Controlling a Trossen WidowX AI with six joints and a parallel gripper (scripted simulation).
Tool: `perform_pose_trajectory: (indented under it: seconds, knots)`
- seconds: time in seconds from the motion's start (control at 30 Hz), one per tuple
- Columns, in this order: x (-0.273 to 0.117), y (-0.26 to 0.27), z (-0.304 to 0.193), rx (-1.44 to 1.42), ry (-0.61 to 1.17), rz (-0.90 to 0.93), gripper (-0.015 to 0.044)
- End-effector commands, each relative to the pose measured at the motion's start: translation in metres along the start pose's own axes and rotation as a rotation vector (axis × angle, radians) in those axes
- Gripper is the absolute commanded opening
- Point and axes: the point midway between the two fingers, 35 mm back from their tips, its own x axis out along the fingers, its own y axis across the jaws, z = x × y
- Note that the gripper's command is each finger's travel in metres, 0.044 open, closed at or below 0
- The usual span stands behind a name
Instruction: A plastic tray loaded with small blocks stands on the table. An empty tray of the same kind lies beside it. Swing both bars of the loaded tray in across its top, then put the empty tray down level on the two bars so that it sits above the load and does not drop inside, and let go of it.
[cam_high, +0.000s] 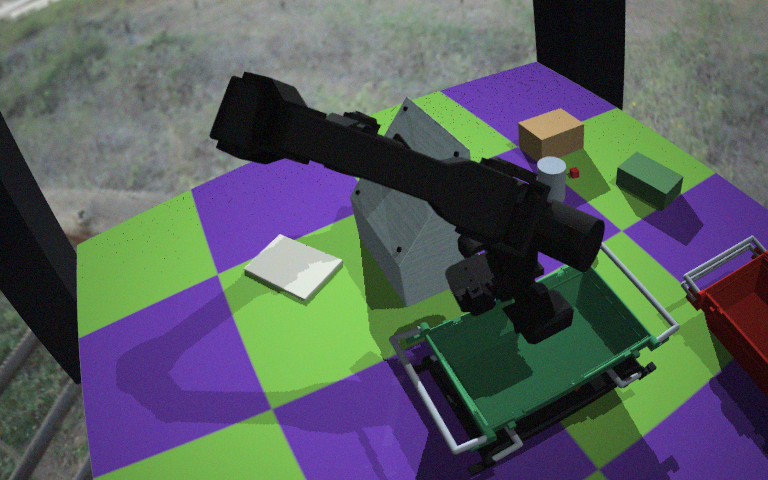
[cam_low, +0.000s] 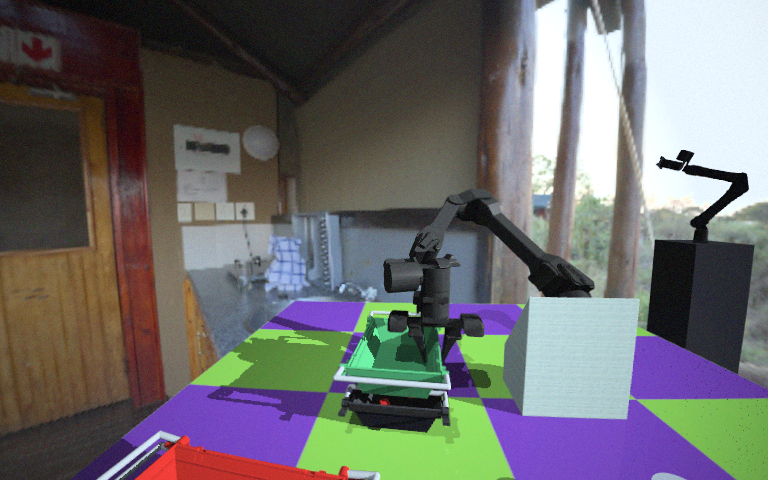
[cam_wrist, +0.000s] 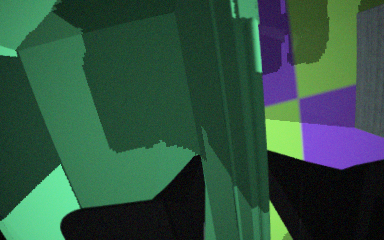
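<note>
The green tray is empty and sits about level above the black loaded tray. The green tray's own wire bars stand out over its ends. Parts of the lower tray's bars show beneath the green tray's front corners. A red block shows in the gap between the trays; most of the load is hidden. My gripper is open, one finger inside and one outside the green tray's long wall; a gap shows beside the outer finger.
A grey slanted block stands close to the arm and trays. A red tray lies beyond one end. A white plate, an orange box, a dark green box and a grey cylinder also stand about.
</note>
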Motion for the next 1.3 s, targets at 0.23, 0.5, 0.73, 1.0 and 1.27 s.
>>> perform_pose_trajectory:
  seconds: [0.23,0.5,0.73,1.0,1.27]
  knots:
    - [0.001,-0.002,0.0,-0.009,0.0,-0.007,0.0323]
    - [0.001,-0.002,0.0,-0.009,0.0,-0.007,0.044]
    - [0.0,-0.001,0.0,-0.003,0.0,-0.003,0.044]
    - [-0.045,0.004,-0.004,-0.007,0.01,-0.003,0.044]
    - [-0.105,0.001,-0.001,-0.01,0.006,-0.007,0.044]
